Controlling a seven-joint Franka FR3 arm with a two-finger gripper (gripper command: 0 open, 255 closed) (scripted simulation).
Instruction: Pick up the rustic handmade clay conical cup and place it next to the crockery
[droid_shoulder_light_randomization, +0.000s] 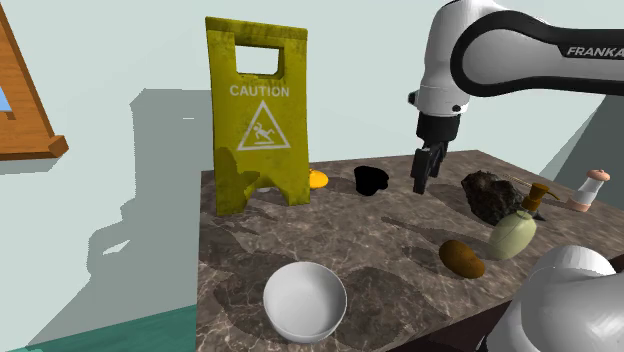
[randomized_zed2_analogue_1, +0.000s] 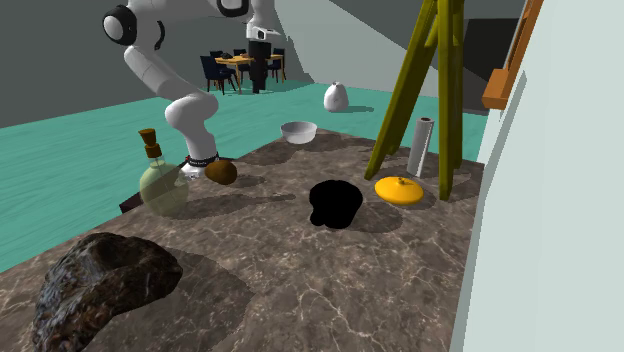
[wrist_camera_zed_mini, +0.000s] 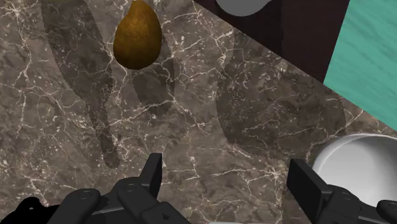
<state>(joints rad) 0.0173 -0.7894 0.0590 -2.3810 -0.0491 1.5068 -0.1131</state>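
Gripper (droid_shoulder_light_randomization: 424, 176) hangs above the marble table (droid_shoulder_light_randomization: 240, 250); fingers stand wide apart, holding nothing; black cup (droid_shoulder_light_randomization: 370, 180) sits on the table near the yellow caution sign (droid_shoulder_light_randomization: 257, 110), well apart from the white bowl (droid_shoulder_light_randomization: 304, 300).

A home, it seems: a wooden dining table (randomized_zed2_analogue_1: 238, 60) ringed by dark chairs (randomized_zed2_analogue_1: 214, 70) stands on a teal floor (randomized_zed2_analogue_1: 80, 150) at the second exterior view's upper left, beyond a dark veined marble counter (randomized_zed2_analogue_1: 300, 270).

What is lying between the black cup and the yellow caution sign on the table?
A small orange object lies between the black cup and the yellow caution sign, as the shoulder view shows.
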